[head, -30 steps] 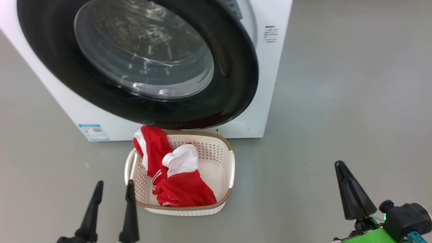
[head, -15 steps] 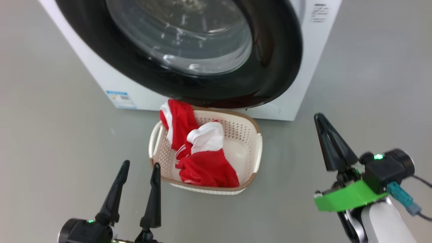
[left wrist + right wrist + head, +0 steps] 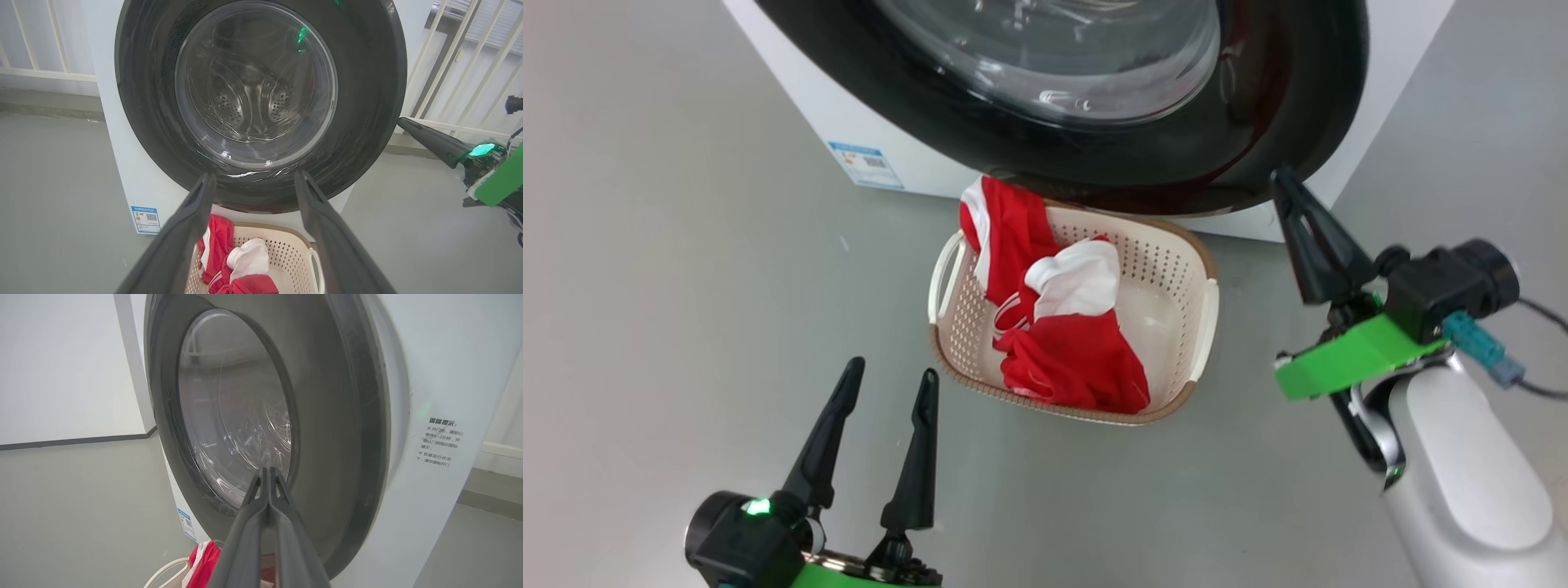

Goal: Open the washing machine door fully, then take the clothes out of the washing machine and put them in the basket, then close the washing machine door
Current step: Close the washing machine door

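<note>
Crumpled red-and-white clothes (image 3: 1078, 363) inside cream perforated basket (image 3: 1207, 327)

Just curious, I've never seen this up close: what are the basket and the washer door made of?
The basket looks like matte moulded plastic: cream walls punched with holes, brown woven-look rim. The door seems glossy black plastic around a clear bulging window, probably glass, judging by its reflections.

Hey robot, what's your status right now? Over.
Left fingers open, empty, near basket. Right fingers shut, empty, by door rim. Red clothes in basket; door looks shut. Nothing blocking the door.
</note>
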